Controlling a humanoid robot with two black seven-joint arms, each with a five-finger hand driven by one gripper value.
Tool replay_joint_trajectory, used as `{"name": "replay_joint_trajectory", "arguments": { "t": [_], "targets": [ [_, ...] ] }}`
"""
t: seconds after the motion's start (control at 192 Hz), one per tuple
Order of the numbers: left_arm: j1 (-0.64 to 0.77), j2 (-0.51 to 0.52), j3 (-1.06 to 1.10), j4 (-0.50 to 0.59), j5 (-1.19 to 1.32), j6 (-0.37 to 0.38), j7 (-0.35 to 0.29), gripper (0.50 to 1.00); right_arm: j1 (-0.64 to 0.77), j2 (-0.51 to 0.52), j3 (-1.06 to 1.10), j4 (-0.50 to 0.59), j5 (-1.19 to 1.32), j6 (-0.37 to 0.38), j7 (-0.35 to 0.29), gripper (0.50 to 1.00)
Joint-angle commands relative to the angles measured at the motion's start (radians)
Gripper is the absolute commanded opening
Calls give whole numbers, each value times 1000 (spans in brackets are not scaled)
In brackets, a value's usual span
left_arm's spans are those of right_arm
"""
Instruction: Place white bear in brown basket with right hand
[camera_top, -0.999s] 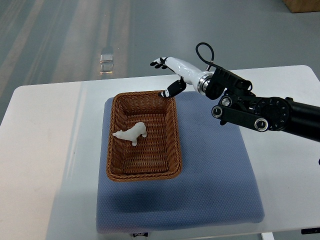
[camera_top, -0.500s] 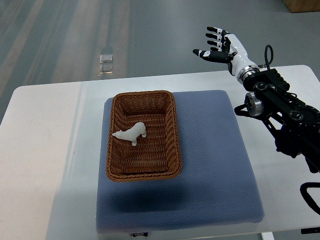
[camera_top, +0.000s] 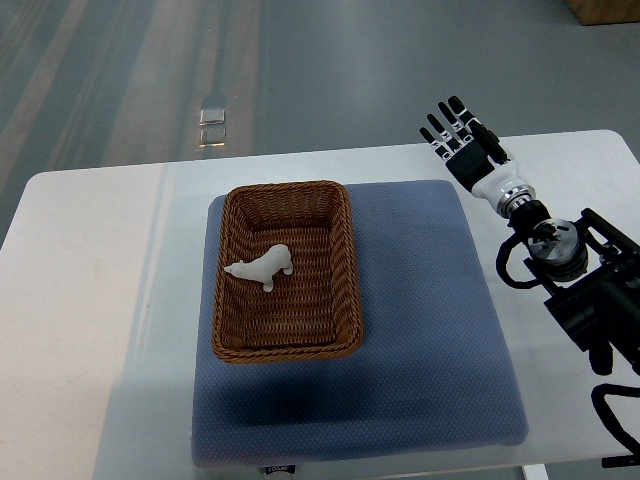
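The white counter (camera_top: 90, 300) carries a blue-grey mat (camera_top: 420, 330), and on the mat's left half sits the brown wicker basket (camera_top: 284, 196). Inside that basket, on its woven floor toward the upper middle, lies the white bear (camera_top: 262, 268), on its side as far as I can tell, touching nothing of mine. What has changed over the last second is my right arm: a second ago my right hand (camera_top: 466, 150) was at the basket's far right corner, half a second ago it had lifted up and away to the right, and now it has swung back over the counter's right side, well apart from the basket, beyond the mat's upper right corner. My fingers (camera_top: 445, 128) are spread straight and flat, holding nothing. The bear has not shifted between these moments; it lies in the same spot and the same pose throughout. I judge from this that the placing is done: the bear is in the basket, I have let go, and what I am doing now is only drawing the arm home. I see nothing left that needs correcting, since the bear lies wholly within the rim. My left arm does not show anywhere.
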Motion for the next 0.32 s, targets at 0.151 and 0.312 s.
{"name": "replay_joint_trajectory", "arguments": {
  "t": [0.151, 0.312],
  "targets": [
    [0, 0, -1, 0, -1, 0, 0, 1000, 0, 5, 2, -2, 9, 33, 43, 913],
    [0, 0, -1, 0, -1, 0, 0, 1000, 1, 5, 2, -2, 9, 29, 45, 913]
  ]
}}
